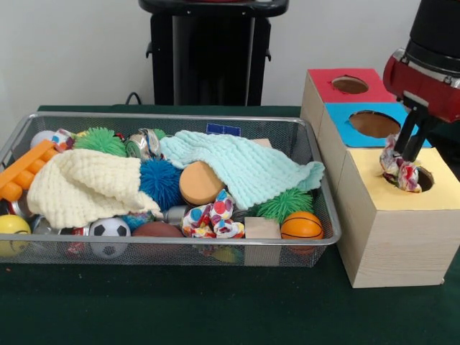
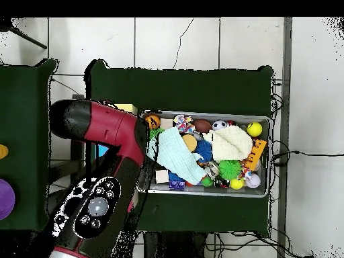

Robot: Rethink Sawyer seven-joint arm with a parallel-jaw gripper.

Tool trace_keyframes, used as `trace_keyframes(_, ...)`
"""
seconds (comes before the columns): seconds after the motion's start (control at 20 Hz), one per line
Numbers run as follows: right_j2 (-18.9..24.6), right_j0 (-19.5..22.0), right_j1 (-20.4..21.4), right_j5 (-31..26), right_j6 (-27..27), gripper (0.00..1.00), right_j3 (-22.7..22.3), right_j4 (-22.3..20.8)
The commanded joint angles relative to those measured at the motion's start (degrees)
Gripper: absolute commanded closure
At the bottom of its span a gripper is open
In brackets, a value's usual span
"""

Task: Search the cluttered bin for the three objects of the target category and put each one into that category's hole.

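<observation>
From the front, the red and black arm's gripper [image 1: 408, 154] hangs over the round dark hole with its yellow square surround [image 1: 424, 178] on the pale wooden box [image 1: 392, 233]. Its dark fingers are clenched on a ruffled white polka-dot fabric bundle [image 1: 399, 171], which sits at the hole's rim, partly above it. A second polka-dot bundle [image 1: 213, 218] lies in the wide silver wire-mesh bin [image 1: 180, 248], near the front rail, touching a small wooden block [image 1: 261, 228] and beside a mini orange basketball [image 1: 302, 226]. A mint knitted cloth [image 1: 241, 167] and a cream knitted cloth [image 1: 86, 187] drape over much of the clutter; a blue spiky ball [image 1: 159, 182] sits between them. No readable writing or brand shows. Bare green tabletop runs along the bin's near side, and only a narrow gap separates bin from box.

From overhead, the arm [image 2: 101, 168] covers most of the box, so the gripper cannot be made out. The bin [image 2: 263, 191] lies just beside the arm; the bundle [image 2: 183, 123] shows, probably, against the bin's far rail. Green table cloth [image 2: 181, 91] is open beyond the bin.
</observation>
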State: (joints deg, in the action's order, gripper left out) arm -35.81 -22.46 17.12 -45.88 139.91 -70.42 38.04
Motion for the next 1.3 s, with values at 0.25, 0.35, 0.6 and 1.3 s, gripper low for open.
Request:
trace_keyframes(0.25,12.0,1.8,-2.8,2.1,11.6,1.0,-5.7,3.3)
trace_keyframes(0.35,13.5,2.2,-2.6,2.5,10.5,1.0,-6.4,4.0)
trace_keyframes(0.6,16.7,3.7,-2.2,2.9,7.5,1.0,-7.6,4.4)
trace_keyframes(1.3,5.9,0.9,-7.1,-0.7,12.4,1.0,-3.7,-3.1)
